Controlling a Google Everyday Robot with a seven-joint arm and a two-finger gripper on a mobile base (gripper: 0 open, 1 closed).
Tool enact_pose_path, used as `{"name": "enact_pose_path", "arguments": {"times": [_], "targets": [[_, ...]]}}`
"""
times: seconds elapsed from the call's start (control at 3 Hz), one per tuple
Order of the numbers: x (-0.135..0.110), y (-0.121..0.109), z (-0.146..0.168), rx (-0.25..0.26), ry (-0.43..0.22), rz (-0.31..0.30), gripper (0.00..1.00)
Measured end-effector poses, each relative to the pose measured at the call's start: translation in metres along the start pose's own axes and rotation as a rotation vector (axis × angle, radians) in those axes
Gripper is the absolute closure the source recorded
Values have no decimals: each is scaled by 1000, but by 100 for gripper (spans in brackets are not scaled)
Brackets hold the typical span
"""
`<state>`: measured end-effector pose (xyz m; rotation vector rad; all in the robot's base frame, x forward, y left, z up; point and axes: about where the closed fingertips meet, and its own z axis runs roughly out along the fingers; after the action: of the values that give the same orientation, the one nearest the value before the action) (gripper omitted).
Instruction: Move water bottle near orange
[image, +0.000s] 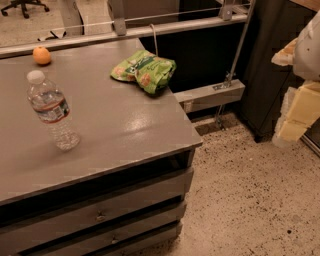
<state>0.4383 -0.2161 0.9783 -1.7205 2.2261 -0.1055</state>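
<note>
Grey surface over drawers, speckled floor to the right. Water bottle stands upright near the front left, white cap on. Orange sits at the far left edge, well apart from the bottle. Hand hangs at the right border of view, off the surface and well apart from both; it is open.

Step judged: reach for the bottle. Probably best taken from the side at the label band. Grip lightly, keep it upright, and set it down just beside the orange without nudging it, since round fruit likely rolls.

Count: one bottle, one orange, one green snack bag, one hand.
</note>
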Motion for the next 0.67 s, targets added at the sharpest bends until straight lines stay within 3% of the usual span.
{"name": "enact_pose_path", "arguments": {"times": [0.33,0.67], "targets": [[0,0,0,0,0,0,0],[-30,-3,14,-24,-101,-14,0]]}}
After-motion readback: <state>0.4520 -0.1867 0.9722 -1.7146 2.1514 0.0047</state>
